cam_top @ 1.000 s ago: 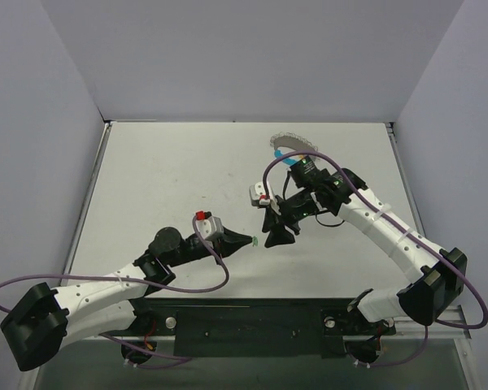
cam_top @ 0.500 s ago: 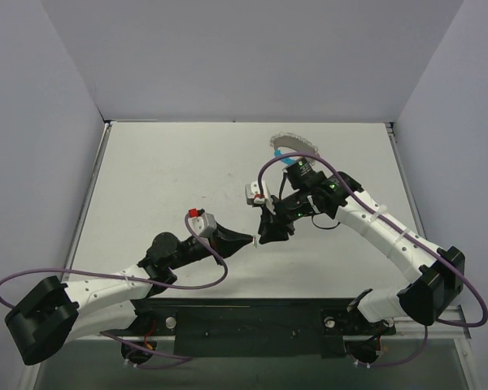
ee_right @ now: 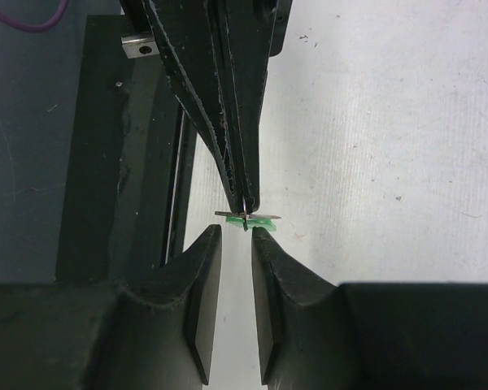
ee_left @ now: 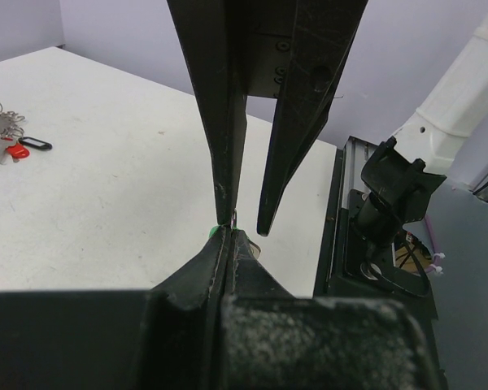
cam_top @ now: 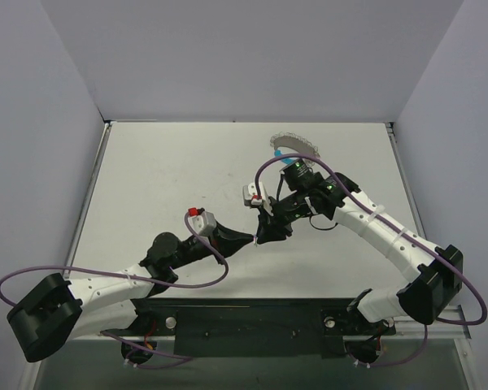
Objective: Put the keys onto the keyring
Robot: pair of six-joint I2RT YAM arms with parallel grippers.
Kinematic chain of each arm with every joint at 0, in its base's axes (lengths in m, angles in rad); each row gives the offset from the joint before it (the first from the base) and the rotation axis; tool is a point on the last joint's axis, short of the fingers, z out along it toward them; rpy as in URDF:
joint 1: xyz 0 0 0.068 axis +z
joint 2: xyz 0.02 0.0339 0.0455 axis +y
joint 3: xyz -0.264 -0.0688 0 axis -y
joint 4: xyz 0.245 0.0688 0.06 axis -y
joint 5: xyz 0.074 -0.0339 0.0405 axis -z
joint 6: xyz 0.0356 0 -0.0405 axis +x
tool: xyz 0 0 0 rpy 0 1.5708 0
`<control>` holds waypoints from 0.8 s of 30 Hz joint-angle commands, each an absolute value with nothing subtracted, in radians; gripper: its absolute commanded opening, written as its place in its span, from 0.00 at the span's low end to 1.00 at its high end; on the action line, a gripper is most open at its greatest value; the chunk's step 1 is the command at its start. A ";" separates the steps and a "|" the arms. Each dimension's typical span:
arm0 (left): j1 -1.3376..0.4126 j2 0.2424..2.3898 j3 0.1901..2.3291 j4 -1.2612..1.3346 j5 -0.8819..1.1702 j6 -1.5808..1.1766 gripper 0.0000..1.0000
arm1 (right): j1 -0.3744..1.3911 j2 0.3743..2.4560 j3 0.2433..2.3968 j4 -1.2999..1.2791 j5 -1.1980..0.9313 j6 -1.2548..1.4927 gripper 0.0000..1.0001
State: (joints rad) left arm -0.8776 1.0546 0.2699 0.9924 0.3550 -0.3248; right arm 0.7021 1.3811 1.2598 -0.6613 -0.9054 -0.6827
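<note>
My left gripper (cam_top: 248, 239) is shut on a tiny green key (ee_right: 258, 219) and holds it at its tips above the table. In the right wrist view the left gripper (ee_right: 246, 199) comes down from the top with the key lying crosswise. My right gripper (ee_right: 234, 234) is open, its tips just short of the key, one on each side. In the left wrist view my gripper (ee_left: 229, 234) shows a green sliver (ee_left: 214, 231), and the right gripper (ee_left: 244, 221) hangs over it. The keyring (cam_top: 297, 144) lies at the table's back, also seen in the left wrist view (ee_left: 2, 130).
The right arm's purple cable (cam_top: 264, 166) loops over the table's middle. A black rail (cam_top: 252, 313) runs along the near edge, between the arm bases. White walls close the table on three sides. Red and blue tags (ee_left: 16, 150) lie by the keyring.
My right gripper has moved left and now meets the left gripper's tip, with the green key still showing between them from above. The left arm has shifted slightly.
</note>
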 commanded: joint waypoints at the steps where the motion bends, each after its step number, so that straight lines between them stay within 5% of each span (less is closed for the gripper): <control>1: -0.885 1.066 0.278 1.065 0.353 -0.341 0.00 | 0.709 1.382 1.261 -0.663 -0.930 -0.678 0.17; 24: -0.894 1.080 0.288 1.068 0.348 -0.342 0.00 | 0.719 1.390 1.255 -0.660 -0.923 -0.680 0.00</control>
